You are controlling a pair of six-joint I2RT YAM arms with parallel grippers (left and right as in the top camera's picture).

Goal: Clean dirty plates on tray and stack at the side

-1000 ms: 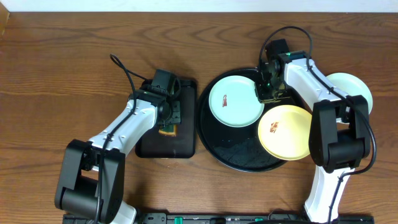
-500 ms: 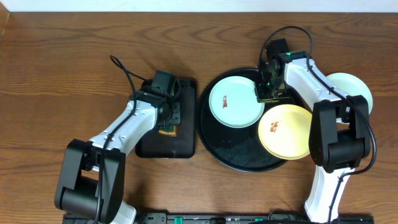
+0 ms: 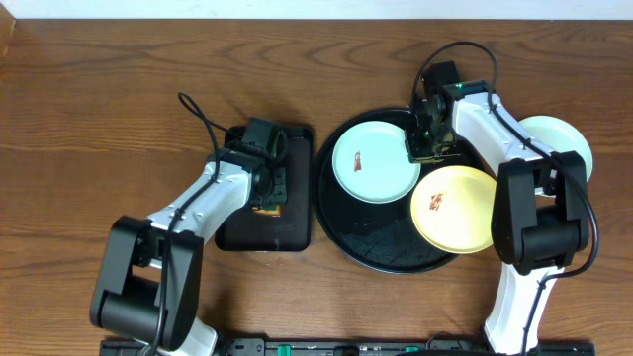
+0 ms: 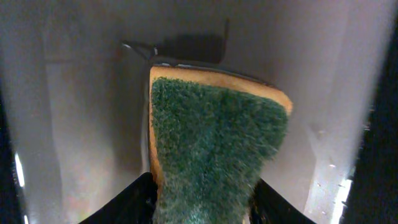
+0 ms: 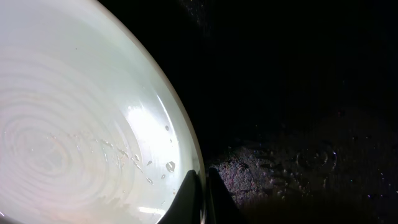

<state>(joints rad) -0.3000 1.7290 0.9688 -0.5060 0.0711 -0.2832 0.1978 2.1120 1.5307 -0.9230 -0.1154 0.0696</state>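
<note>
Overhead view: bright, even light on the counter [image 3: 99, 89], sharp throughout, with soft, short shadows. Left wrist view: the sponge [image 4: 211, 143] looms close and slightly soft, with pale glare streaks at both edges. Right wrist view: the tray [image 5: 298, 93] is nearly black, with wet specks glinting, and the plate [image 5: 74, 124] is washed white.

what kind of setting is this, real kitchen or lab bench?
Probably a lab bench staged for dish-cleaning, not a kitchen: left arm and right arm at a wood-grain table, a round black tray with a mint-green plate and a yellow plate, a sponge on a rectangular tray.
</note>
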